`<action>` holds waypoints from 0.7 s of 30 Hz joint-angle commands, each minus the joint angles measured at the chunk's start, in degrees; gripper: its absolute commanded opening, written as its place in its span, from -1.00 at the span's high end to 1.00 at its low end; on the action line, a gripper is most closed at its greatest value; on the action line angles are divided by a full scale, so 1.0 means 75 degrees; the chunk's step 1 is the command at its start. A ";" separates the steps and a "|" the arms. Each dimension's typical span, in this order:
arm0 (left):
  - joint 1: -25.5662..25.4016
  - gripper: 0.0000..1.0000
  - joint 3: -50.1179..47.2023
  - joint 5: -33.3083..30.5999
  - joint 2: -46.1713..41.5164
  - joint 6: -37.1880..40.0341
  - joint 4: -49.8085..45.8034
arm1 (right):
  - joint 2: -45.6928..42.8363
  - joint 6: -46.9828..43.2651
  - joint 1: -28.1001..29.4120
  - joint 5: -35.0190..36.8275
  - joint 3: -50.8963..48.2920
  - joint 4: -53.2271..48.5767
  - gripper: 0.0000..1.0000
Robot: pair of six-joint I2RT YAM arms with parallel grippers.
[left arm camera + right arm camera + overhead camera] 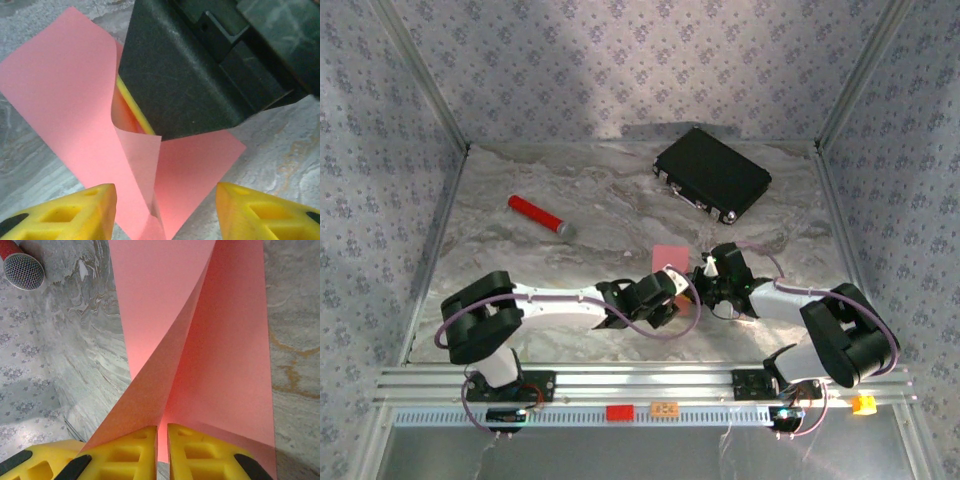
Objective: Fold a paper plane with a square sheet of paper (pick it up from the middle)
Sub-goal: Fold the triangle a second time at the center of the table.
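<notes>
Grip status, right fingers (132, 455): closed almost flat on one edge of the square sheet of paper (235, 365), which is pinched between them. Left fingers (75, 210): set wide, astride a lower corner of the sheet with no evident contact.

The sheet sits between the two arms over the middle of the desk (570, 190), raised at the gripped end and curled over itself in a loose, uncreased roll.

Assessment: very light, thin and limp. It curls from a single pinch, will keep any crease, and would likely slide on the smooth desk top. Recommended hold: a gentle flat pinch on the free edge opposite the right fingers, without pulling.

Farther off, well apart: red cylinder (538, 216), then black case (712, 174).
</notes>
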 commanded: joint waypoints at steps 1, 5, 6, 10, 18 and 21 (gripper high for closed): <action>-0.0065 0.03 0.0235 -0.0628 0.0050 0.0329 -0.0273 | 0.0061 0.0099 0.0036 0.0027 0.0158 0.0019 0.69; -0.0065 0.21 0.0237 -0.0746 0.0063 0.0442 -0.0271 | 0.0068 0.0084 0.0021 0.0027 0.0158 0.0010 0.69; -0.0065 0.26 0.0255 -0.0743 0.0073 0.0448 -0.0263 | 0.0059 0.0093 0.0018 0.0028 0.0148 0.0010 0.69; -0.0064 0.41 0.0269 -0.0732 0.0099 0.0454 -0.0179 | 0.0068 0.0085 0.0024 0.0038 0.0144 -0.0013 0.69; -0.0067 0.47 0.0240 -0.0880 0.0017 0.0419 -0.0101 | 0.0049 0.0075 0.0011 0.0058 0.0158 -0.0049 0.69; -0.0070 0.48 0.0186 -0.0899 -0.0046 0.0386 -0.0042 | 0.0052 0.0076 0.0002 0.0060 0.0157 -0.0061 0.69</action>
